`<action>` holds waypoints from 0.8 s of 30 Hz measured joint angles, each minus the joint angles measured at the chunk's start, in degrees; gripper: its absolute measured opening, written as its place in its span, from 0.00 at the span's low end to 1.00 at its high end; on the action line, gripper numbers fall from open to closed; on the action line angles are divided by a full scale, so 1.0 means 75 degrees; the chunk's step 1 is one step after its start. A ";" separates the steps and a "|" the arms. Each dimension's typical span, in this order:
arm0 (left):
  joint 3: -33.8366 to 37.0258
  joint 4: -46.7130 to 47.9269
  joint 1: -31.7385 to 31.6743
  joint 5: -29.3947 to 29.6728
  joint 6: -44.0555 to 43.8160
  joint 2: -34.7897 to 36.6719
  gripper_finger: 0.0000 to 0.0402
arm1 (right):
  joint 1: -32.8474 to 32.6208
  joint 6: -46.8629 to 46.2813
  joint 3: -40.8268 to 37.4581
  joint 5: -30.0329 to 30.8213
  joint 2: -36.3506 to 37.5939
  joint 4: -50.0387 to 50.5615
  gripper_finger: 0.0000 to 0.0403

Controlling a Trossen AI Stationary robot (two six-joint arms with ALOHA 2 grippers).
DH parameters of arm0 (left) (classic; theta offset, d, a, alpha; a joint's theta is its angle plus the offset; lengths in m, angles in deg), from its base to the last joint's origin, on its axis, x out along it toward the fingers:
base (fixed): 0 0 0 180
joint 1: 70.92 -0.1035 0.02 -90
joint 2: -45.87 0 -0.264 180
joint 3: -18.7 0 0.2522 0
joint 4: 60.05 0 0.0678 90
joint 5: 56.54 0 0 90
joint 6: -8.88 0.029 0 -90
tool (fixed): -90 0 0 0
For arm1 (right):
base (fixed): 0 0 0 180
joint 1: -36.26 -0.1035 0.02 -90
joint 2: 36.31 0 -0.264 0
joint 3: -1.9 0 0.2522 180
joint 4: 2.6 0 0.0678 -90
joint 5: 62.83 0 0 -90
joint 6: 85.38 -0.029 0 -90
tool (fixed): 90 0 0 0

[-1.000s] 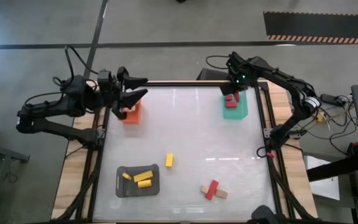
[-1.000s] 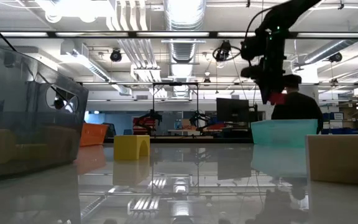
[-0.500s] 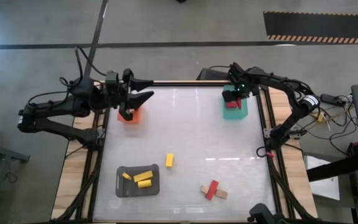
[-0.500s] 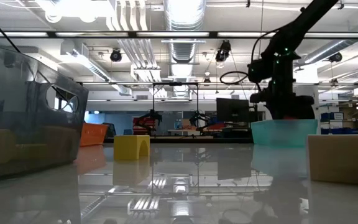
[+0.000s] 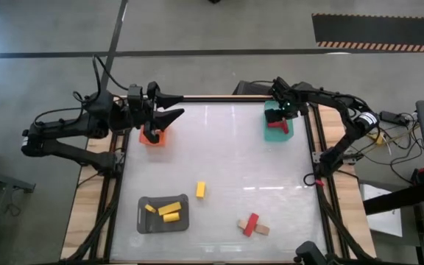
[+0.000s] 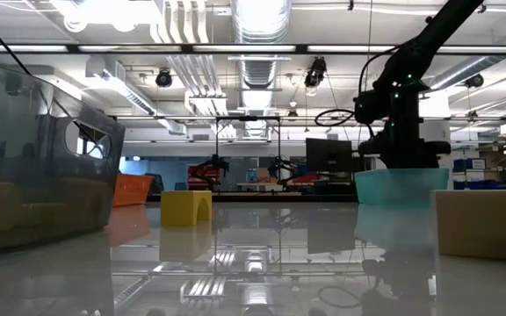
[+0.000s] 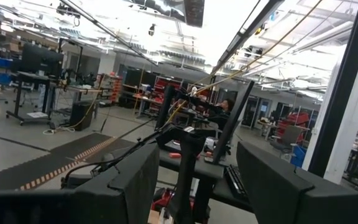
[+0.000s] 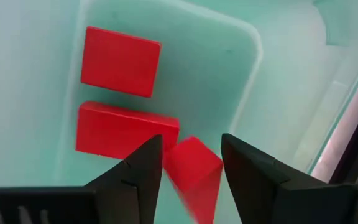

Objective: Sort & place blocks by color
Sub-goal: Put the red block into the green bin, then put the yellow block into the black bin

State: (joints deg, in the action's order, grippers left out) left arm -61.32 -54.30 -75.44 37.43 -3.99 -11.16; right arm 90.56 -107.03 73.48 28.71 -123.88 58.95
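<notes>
My right claw (image 8: 191, 165) is down in the green tray (image 5: 278, 126) at the far right of the surface (image 5: 227, 169). Its fingers are partly open around a red block (image 8: 191, 171). My left claw (image 5: 169, 107) waits half open, empty, over the orange tray (image 5: 155, 137).

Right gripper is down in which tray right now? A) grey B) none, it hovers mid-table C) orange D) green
D: in the high view the right gripper sits over the green tray at the table's far right corner, and the right wrist view shows its fingers inside the tray above the red blocks.
</notes>
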 joint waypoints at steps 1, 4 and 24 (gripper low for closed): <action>0.0000 -0.0003 0.0000 0.0000 0.0000 0.0003 0.50 | 0.0000 0.0002 0.0012 0.0008 0.0000 0.0005 0.39; 0.0000 0.0000 0.0000 0.0000 0.0000 0.0003 0.50 | 0.0000 0.0027 0.0122 0.0003 0.0000 0.0046 0.40; -0.0047 0.3037 0.0003 0.0501 -0.3123 -0.1518 0.50 | -0.0828 0.0073 0.2219 -0.0009 0.1468 0.1180 0.33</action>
State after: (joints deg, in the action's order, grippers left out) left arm -61.67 -31.52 -75.42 41.18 -27.41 -22.55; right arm 84.35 -106.48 90.12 28.65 -112.87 67.81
